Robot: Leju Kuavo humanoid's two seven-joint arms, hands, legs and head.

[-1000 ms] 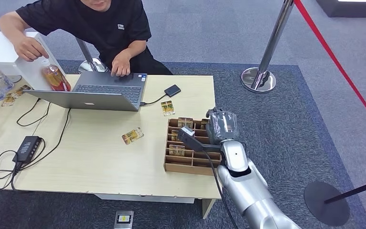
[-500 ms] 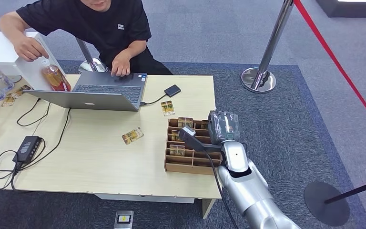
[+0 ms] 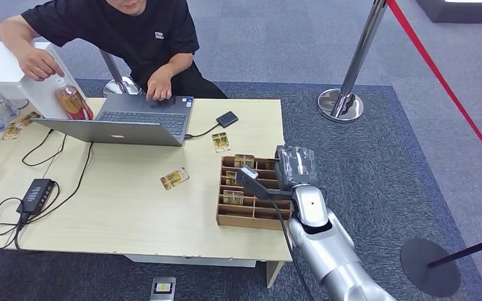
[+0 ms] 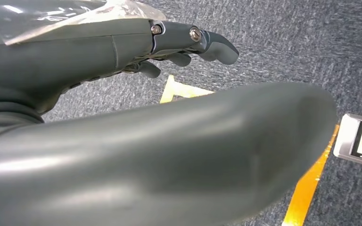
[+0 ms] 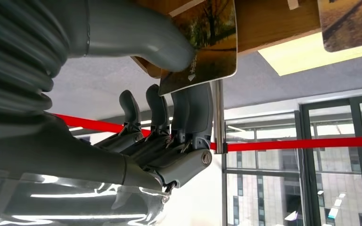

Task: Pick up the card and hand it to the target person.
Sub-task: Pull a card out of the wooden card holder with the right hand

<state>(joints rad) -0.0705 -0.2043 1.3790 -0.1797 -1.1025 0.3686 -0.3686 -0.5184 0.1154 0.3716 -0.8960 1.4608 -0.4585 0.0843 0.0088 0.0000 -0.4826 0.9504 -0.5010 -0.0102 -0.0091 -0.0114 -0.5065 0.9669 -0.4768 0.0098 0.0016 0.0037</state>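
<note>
Card [image 5: 206, 44] sits pinched between the right hand's [image 5: 169, 117] thumb and fingers [image 5: 195, 106] at the wooden box [image 3: 251, 213].

Head view from high, facing down over the table [image 3: 125, 213]; left wrist view close above carpet [image 4: 283, 42]; right wrist view close behind the right hand [image 5: 169, 141], shared with head view.

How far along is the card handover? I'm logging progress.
Done: the right hand has reached the wooden card box. In hand: its thumb and fingers pinch a card at the box. Left: lifting it out and passing it to the person behind the laptop.
</note>
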